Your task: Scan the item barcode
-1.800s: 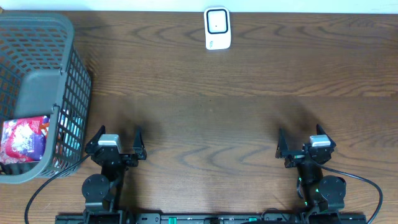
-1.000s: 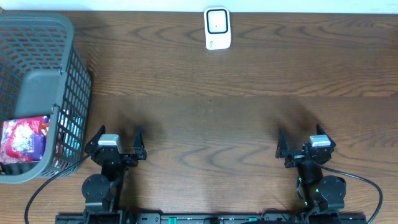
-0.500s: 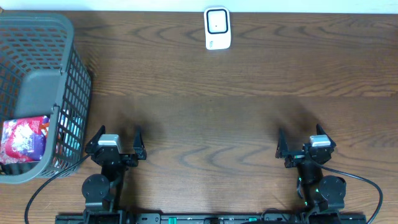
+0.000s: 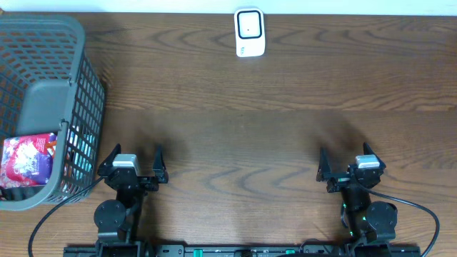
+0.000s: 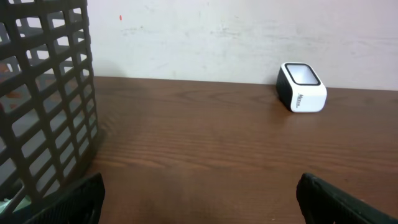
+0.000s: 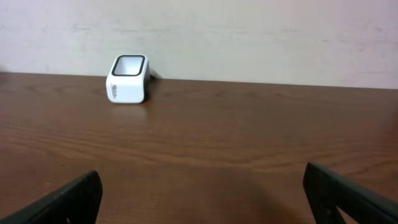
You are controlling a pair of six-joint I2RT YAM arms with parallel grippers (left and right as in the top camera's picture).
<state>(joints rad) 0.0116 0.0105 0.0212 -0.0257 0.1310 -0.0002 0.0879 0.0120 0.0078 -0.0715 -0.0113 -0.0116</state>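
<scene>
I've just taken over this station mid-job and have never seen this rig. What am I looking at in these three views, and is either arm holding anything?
Two small robot arms sit at the near edge of the table. One picture looks straight down from above. The other two come from a camera on each wrist, looking forward between that arm's own fingers. The left gripper and right gripper are both open and empty. A white barcode scanner stands at the far edge. A grey basket on the left holds a purple packet.

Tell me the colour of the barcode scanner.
White scanner with a black-framed top window; clearest in the left wrist view.
</scene>
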